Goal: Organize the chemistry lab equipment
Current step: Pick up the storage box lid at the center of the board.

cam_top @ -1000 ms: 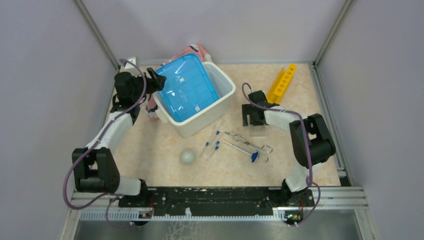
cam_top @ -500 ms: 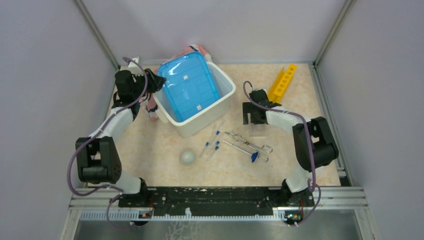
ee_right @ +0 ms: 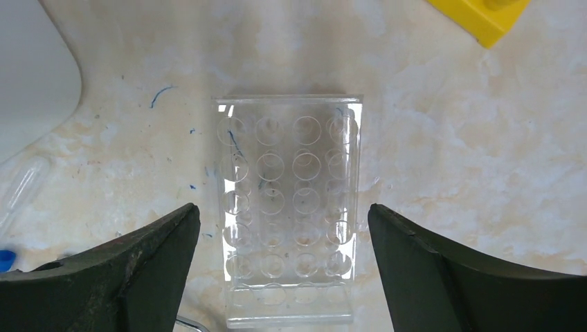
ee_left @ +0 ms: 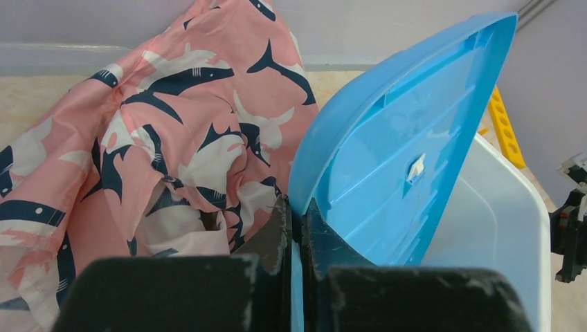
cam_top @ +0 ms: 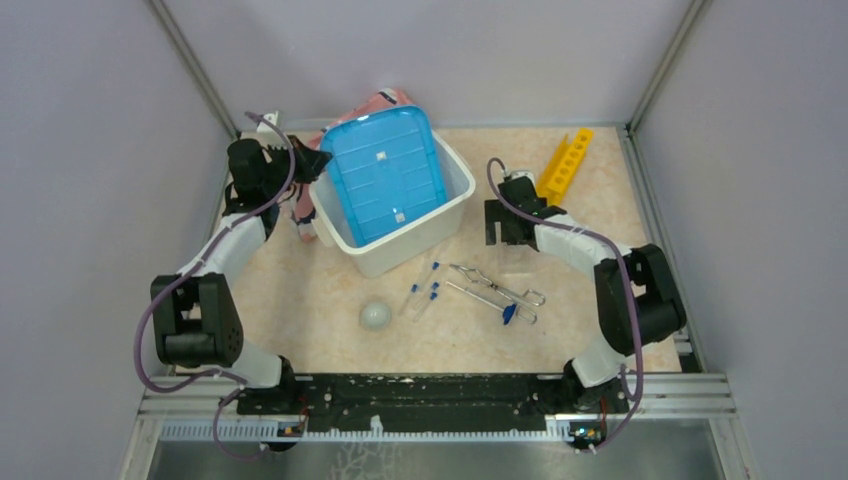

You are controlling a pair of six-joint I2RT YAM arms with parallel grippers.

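My left gripper (cam_top: 312, 160) is shut on the left edge of the blue lid (cam_top: 385, 175), which stands tilted in the white bin (cam_top: 440, 225); the left wrist view shows the lid's rim (ee_left: 401, 159) pinched between the jaws of the left gripper (ee_left: 296, 211). Several clear tubes with blue caps (cam_top: 425, 285), the silver tongs (cam_top: 495, 292) and a whitish ball (cam_top: 375, 316) lie on the table. The yellow rack (cam_top: 565, 165) lies at the back right. My right gripper (ee_right: 284, 211) hangs open over a clear holed plate (ee_right: 287, 207), touching nothing.
The pink shark-patterned cloth (ee_left: 173, 117) is bunched behind and left of the bin (ee_left: 498, 228). A corner of the yellow rack (ee_right: 484, 17), the bin's edge (ee_right: 28, 76) and one tube (ee_right: 17, 190) border the right wrist view. Enclosure walls stand on three sides.
The left gripper has closed on the lid's edge, and the lid has tipped and turned inside the bin. The right gripper has stayed open over the clear plate.
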